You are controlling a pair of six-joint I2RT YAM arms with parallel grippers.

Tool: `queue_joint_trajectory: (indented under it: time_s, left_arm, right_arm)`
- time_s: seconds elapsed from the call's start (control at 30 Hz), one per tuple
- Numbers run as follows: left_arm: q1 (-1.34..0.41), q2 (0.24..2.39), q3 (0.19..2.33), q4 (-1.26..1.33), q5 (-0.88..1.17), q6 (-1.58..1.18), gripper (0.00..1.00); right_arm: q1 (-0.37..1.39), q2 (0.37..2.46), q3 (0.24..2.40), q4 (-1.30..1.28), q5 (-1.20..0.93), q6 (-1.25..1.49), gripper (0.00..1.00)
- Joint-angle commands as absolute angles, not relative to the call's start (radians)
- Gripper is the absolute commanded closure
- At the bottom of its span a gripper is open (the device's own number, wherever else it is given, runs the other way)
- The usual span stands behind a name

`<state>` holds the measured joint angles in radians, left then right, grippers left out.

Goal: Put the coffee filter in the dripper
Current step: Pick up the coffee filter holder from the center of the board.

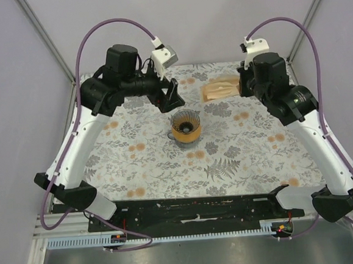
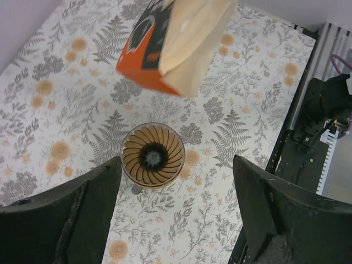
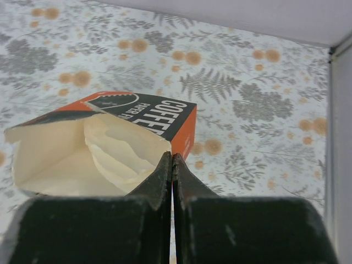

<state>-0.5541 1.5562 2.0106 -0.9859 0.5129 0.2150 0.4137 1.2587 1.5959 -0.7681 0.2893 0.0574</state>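
One dripper [image 1: 185,126] stands mouth-up, its small handle pointing left.

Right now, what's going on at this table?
The right pincer is shut at the open mouth of the carton, where the coffee filters sit; whether it has pinched one is unclear. The left pincer hangs open, raised, near the dripper, which holds no filter yet.

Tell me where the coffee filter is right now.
Right wrist view: the coffee filter sits inside the open carton, just beyond the tips of the shut right gripper. From above, that carton lies beyond and right of the dripper.
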Motion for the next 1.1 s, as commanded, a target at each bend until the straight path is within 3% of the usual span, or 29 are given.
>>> queue_joint_trajectory:
  time_s: [0.0, 0.17, 0.33, 0.8, 1.07]
  left_arm:
    - [-0.667, 1.525, 2.097, -1.071, 0.425, 0.259, 0.11]
    - [-0.770, 1.519, 2.089, -1.071, 0.247, 0.293, 0.09]
    - [-0.781, 1.500, 2.068, -1.084, 0.204, 0.343, 0.25]
    - [-0.785, 1.491, 1.980, -1.049, 0.005, 0.429, 0.25]
    - [-0.785, 1.474, 2.097, -1.152, 0.179, 0.466, 0.24]
  right_arm:
    - [0.534, 1.253, 1.641, -0.764, 0.285, 0.176, 1.00]
    - [0.678, 1.292, 1.681, -0.753, 0.285, 0.196, 1.00]
    - [0.721, 1.298, 1.694, -0.733, 0.184, 0.215, 1.00]
    - [0.738, 1.261, 1.618, -0.601, 0.040, 0.176, 1.00]
    - [0.738, 1.238, 1.583, -0.572, 0.051, 0.152, 1.00]
